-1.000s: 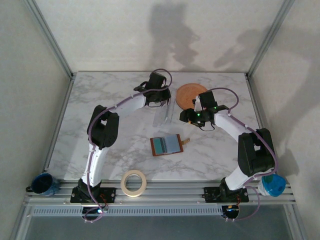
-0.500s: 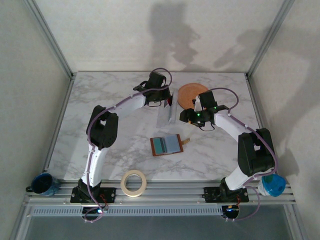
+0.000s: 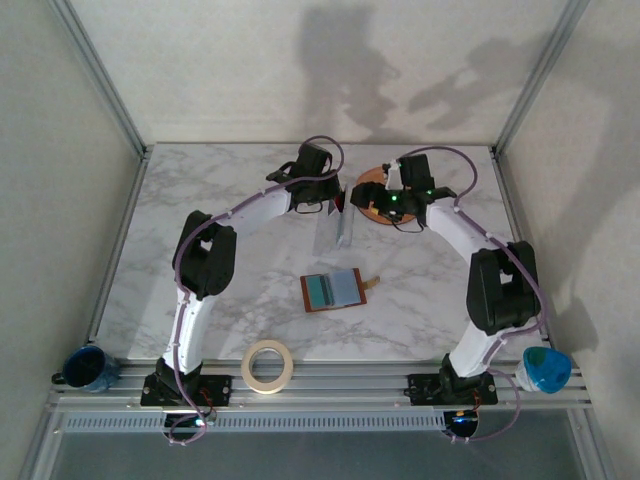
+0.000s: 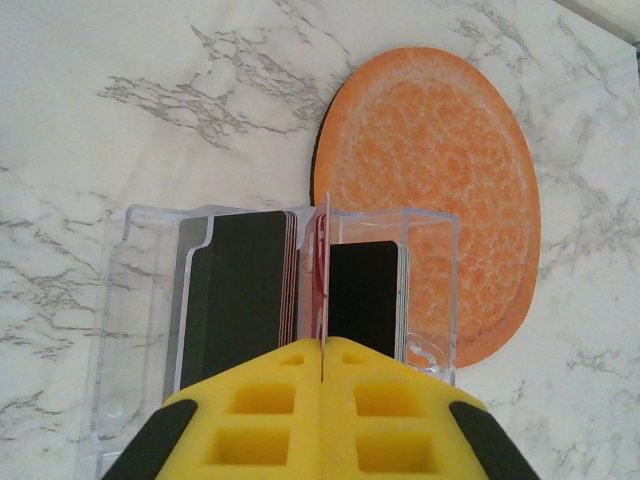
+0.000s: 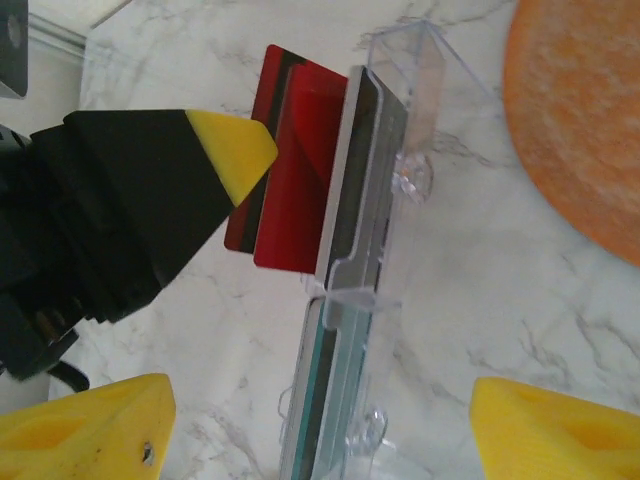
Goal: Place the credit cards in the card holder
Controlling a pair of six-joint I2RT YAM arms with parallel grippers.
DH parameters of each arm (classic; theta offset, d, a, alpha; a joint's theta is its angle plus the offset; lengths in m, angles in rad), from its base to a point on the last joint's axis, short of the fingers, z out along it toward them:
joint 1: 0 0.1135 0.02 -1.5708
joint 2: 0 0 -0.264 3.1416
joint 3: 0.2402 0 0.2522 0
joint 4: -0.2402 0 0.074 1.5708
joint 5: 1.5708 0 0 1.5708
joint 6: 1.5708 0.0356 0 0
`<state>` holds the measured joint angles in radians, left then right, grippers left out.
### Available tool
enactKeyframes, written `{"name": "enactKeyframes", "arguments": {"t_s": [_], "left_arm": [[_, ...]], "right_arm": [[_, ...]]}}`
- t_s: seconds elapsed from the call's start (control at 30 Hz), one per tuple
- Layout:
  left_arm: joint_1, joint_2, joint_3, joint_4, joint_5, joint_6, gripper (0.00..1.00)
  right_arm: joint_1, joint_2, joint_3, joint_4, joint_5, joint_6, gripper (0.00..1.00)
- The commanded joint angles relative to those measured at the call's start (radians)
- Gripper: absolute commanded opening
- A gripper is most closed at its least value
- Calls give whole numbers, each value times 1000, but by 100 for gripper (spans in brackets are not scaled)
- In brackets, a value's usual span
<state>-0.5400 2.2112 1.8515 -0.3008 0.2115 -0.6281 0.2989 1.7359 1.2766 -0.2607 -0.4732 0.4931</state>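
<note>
Top external view: the right gripper (image 3: 383,203) is noted as swung off its spot beside the clear sleeve (image 3: 335,232) of a second ago. It is now held over the orange plate (image 3: 365,188), near the sleeve's far end. A sliver of red, absent a second ago, is seen at the left gripper (image 3: 340,197). The card holder (image 3: 305,295) is left unmoved at mid-table, well apart from both arms. Blue-grey and teal credit cards (image 3: 335,288) are lying on it; whether they are pocketed cannot be told.

Judged: further cards are being drawn from the sleeve, so their transfer to the holder is not yet begun.

Left wrist view: the yellow pads (image 4: 260,400) are pressed together on the edge of the red cards (image 4: 320,240), with dark cards left standing on either side.

Right wrist view: the red cards (image 5: 295,170) are shown pulled partway out of the sleeve's side, which is only partly made out from overhead. The right fingers (image 5: 90,430) are spread wide, with nothing gripped.
</note>
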Motion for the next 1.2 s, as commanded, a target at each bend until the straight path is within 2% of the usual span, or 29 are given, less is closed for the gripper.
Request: {"name": "enactKeyframes", "arguments": {"t_s": [0.0,0.2,0.47,0.8,0.97,1.13,1.17], "left_arm": [[-5,-32,25,-26,17,0,3],[-4,-28,4,3,47,-22,2],[-5,-22,3,6,63,-41,2],[-5,-13,2,17,75,-54,2],[-5,-15,-2,15,74,-62,2],[-6,-15,-19,23,74,-94,2],[-6,-13,-23,27,78,-104,2]], "right_arm": [[2,29,-34,146,-56,-42,84],[9,101,-25,260,-63,-44,86],[14,172,-98,501,-68,-48,86],[19,241,-114,614,-73,-31,89],[19,270,-129,675,-115,3,91],[19,275,-168,751,-143,10,94],[19,277,-170,746,-139,3,98]]}}
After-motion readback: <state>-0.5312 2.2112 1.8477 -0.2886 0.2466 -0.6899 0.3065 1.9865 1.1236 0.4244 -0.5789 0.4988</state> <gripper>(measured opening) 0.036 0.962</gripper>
